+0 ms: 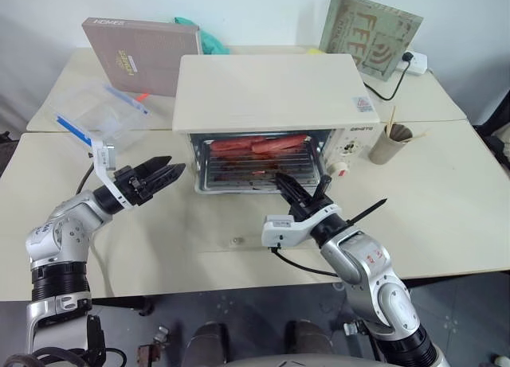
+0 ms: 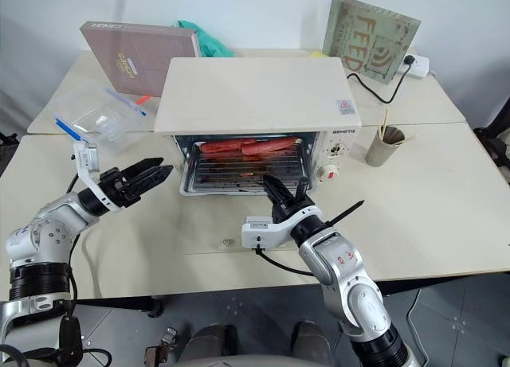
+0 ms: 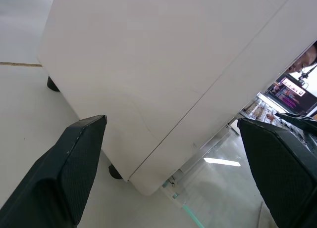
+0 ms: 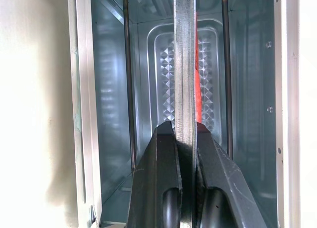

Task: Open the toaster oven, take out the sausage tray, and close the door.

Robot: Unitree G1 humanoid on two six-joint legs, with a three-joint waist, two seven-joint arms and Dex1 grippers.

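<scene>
Your right fingers (image 4: 184,139) are clamped on the front rim of the tray (image 1: 255,169), which sits in the open oven (image 1: 275,92) at frame centre. Pull crookedly and it jams or tips the sausages (image 1: 259,143). Your left fingers (image 1: 163,176) hang apart, too far left to help.

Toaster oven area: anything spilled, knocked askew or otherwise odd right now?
Nothing stands out. The toaster oven sits square with its door down, the sausages lie on the tray, and the right gripper is shut on the tray's front edge.
</scene>
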